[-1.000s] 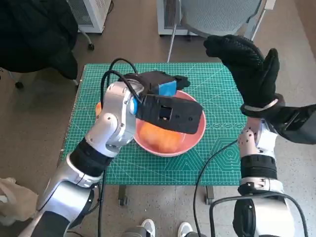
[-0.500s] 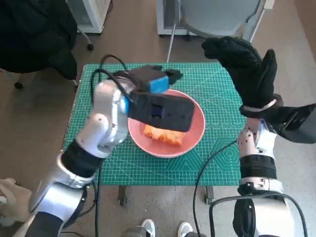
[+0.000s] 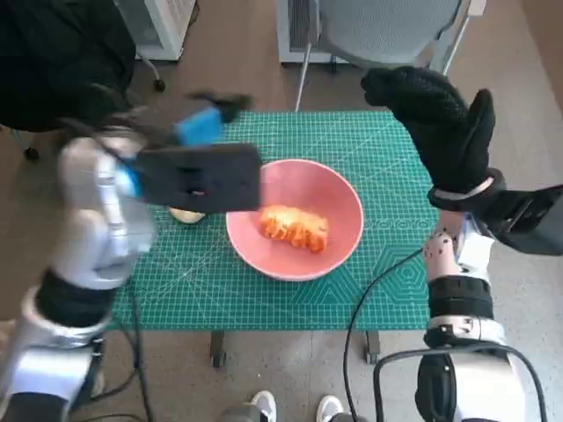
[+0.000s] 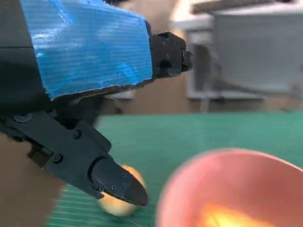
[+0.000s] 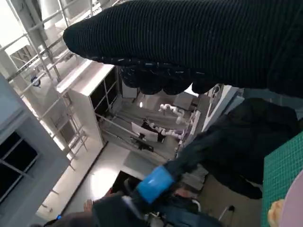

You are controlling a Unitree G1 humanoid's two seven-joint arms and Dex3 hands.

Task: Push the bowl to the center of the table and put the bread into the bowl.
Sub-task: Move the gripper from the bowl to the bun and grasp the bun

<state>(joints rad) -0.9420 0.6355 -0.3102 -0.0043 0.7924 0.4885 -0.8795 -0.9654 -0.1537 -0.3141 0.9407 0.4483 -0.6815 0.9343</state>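
Looking down from the head camera, you see the round pink bowl (image 3: 295,218) sitting near the middle of the green gridded cutting mat (image 3: 387,272) that covers the small table. The golden-orange piece of bread (image 3: 295,227) lies inside the bowl, on its floor, a little toward the near side.

Your robot's left hand (image 3: 204,126), black with blue tape on its back, is raised above the far-left part of the mat, beside the bowl's left rim and not touching it. The picture is motion-blurred there, but the left wrist camera shows its black fingers (image 4: 113,179) held apart with nothing between them, so you can read that hand as spread and empty. Just beyond those fingertips, a small pale yellow rounded object (image 3: 186,214) rests on the mat, close to the bowl's left side; you cannot tell what it is.

Your robot's right hand (image 3: 440,123), in the black knitted glove, is lifted upright over the mat's far-right corner, well apart from the bowl. Its fingers curl forward at the top and you can see nothing in them.

Beyond the table stands a grey mesh-backed chair (image 3: 387,31), and a black garment (image 3: 57,61) lies at the far left.
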